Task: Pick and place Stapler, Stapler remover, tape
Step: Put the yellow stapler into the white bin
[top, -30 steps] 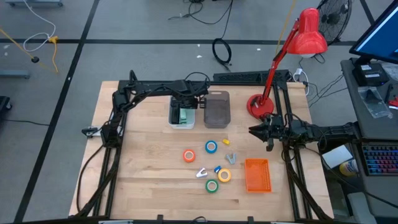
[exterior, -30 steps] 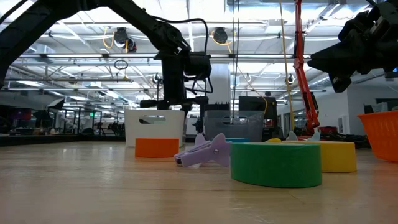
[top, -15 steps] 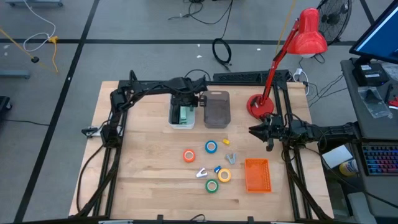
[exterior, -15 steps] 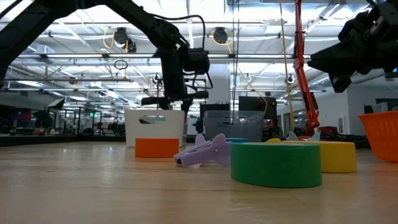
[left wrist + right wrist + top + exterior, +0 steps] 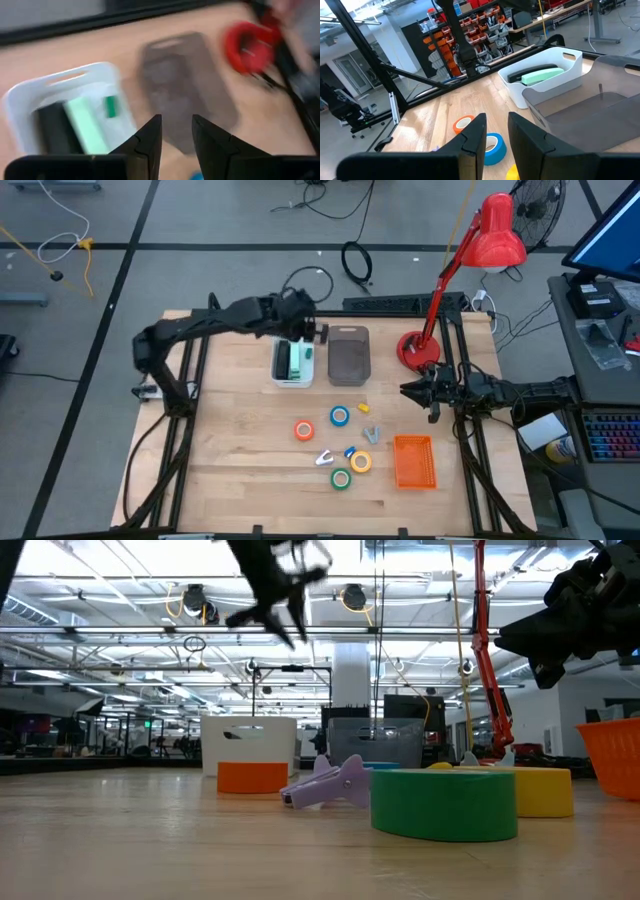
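Left wrist view: staplers in white bin just beyond empty jaws

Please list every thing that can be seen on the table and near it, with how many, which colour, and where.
white bin: 1, white, table's far middle, holding two staplers.
staplers: 2, one pale green, one black, inside the white bin.
grey bin: 1, smoky clear, right beside the white bin.
tape rolls: 4, orange, blue, green, yellow, table centre.
stapler removers: 2, one lilac, between the orange and green rolls, one grey, just beyond the yellow roll.
orange basket: 1, right of the rolls.
desk lamp: 1, red, far right corner.
left gripper: raised over the bins, jaws slightly apart, empty.
right gripper: waiting at the right edge, jaws slightly apart, empty.
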Available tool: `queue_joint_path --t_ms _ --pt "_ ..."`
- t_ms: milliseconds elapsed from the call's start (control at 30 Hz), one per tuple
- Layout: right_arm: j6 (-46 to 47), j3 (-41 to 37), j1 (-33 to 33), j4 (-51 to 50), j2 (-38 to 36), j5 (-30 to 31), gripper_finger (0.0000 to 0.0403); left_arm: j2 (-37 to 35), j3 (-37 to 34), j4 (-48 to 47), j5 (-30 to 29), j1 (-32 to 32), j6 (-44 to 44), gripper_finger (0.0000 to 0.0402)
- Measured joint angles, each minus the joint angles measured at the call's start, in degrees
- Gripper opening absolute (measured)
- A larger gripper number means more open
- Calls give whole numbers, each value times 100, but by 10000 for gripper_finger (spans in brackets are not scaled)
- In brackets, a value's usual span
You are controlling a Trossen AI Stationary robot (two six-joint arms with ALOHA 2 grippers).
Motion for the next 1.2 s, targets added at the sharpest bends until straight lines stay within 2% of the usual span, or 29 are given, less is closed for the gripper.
queue_joint_path --t_ms 233,533,700,933,1200 --pt "0 0 0 1 0 1 73 -150 4 656 -9 -1170 1646 108" --pt "-33 0 1 -13 3 0 73 509 4 1647 -35 -1995 3613 108" --pt "-42 2 0 -11 18 0 73 1022 4 2263 45 -2219 4664 108" --pt "-42 2 1 -13 17 0 73 1639 0 2441 47 -2321 6016 108" --pt "-7 2 1 -22 17 -2 73 1791 0 2559 347 -2147 6039 108"
